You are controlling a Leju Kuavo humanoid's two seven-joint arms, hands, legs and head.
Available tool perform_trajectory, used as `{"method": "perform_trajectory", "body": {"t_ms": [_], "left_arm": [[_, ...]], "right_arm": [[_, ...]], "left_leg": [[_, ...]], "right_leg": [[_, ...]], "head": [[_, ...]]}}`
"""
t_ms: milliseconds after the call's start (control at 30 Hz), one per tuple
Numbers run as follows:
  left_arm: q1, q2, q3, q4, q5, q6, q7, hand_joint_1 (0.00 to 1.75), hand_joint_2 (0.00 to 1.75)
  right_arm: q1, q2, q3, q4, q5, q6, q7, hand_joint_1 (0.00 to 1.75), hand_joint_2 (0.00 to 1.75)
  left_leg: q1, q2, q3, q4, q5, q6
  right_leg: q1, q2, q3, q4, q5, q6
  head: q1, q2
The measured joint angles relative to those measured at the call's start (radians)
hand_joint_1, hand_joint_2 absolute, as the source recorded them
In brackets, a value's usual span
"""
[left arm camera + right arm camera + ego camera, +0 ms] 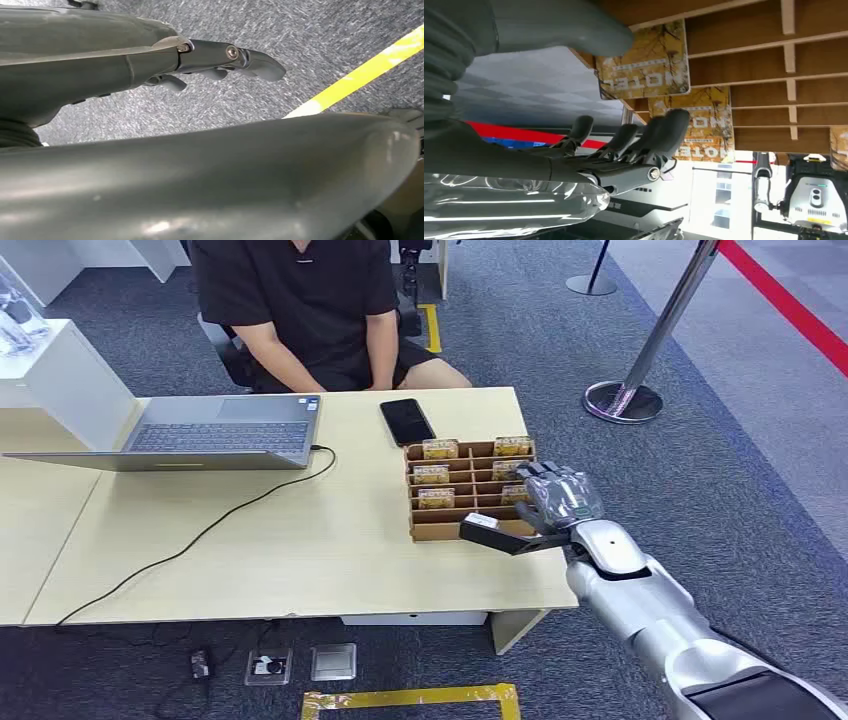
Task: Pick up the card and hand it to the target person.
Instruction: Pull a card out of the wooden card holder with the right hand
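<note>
Pale wood forms the desk (300,550), where a brown wooden card rack (470,490) with rows of slots stands near the right end. Several yellow cards (440,449) sit upright in its slots — the print on them is too small to read from the head view, though the right wrist view shows two such cards (644,62) up close with mirrored lettering. The silver right arm reaches in from the lower right, and the right hand (555,502) hovers at the rack's right edge, by the nearest slots. Its dark fingers (659,132) are spread and gently curved, apart from the thick grey thumb (559,25), with nothing held between them; the fingertips lie just beside one card, and I cannot tell whether they touch it. The left hand (220,62) hangs over grey carpet (310,45) beside a yellow tape line (360,75), fingers loosely extended and holding nothing. Behind the rack lies a black smartphone (407,421), face up. An open grey laptop (215,435) sits to the left, its black cable (200,535) trailing across the desk. A person in a black shirt (300,300) sits on the far side.
</note>
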Motion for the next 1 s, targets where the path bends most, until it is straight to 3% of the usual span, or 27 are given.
{"method": "perform_trajectory", "body": {"t_ms": [300, 433, 567, 700, 1000], "left_arm": [[0.0, 0.0, 0.0, 0.0, -0.001, -0.001, -0.001, 0.0, 0.0], [-0.001, 0.0, 0.0, 0.0, -0.001, -0.001, -0.004, 0.0, 0.0], [-0.001, 0.0, 0.0, 0.0, -0.001, -0.001, -0.01, 0.0, 0.0], [-0.001, 0.0, 0.0, 0.0, -0.01, -0.003, -0.033, 0.0, 1.75], [-0.001, 0.0, -0.001, 0.0, -0.037, 0.004, -0.062, 0.0, 1.75]], "right_arm": [[-0.003, -0.001, -0.001, 0.019, 0.008, -0.006, 0.004, 0.84, 1.75], [-0.008, 0.0, -0.001, 0.025, 0.016, 0.001, 0.013, 1.36, 1.75], [-0.01, 0.0, 0.0, 0.033, 0.023, 0.01, 0.017, 1.54, 1.75], [-0.015, 0.003, 0.0, 0.036, 0.025, 0.007, 0.014, 1.58, 1.75], [-0.017, 0.014, -0.001, 0.039, 0.026, -0.004, 0.003, 1.75, 1.75]], "left_leg": [[0.0, 0.0, 0.0, 0.0, 0.0, 0.0], [0.0, 0.0, 0.0, 0.0, 0.0, 0.0], [0.0, 0.0, 0.0, 0.0, 0.0, 0.0], [0.0, 0.0, 0.0, 0.0, 0.0, 0.0], [0.0, 0.0, 0.0, 0.0, 0.0, 0.0]], "right_leg": [[0.0, 0.0, 0.0, 0.0, 0.0, 0.0], [0.0, 0.0, 0.0, 0.0, 0.0, 0.0], [0.0, 0.0, 0.0, 0.0, 0.0, 0.0], [0.0, 0.0, 0.0, 0.0, 0.0, 0.0], [0.0, 0.0, 0.0, 0.0, 0.0, 0.0]], "head": [[-0.001, 0.0], [-0.001, 0.0], [0.0, 0.0], [0.0, 0.0], [0.0, 0.0]]}}
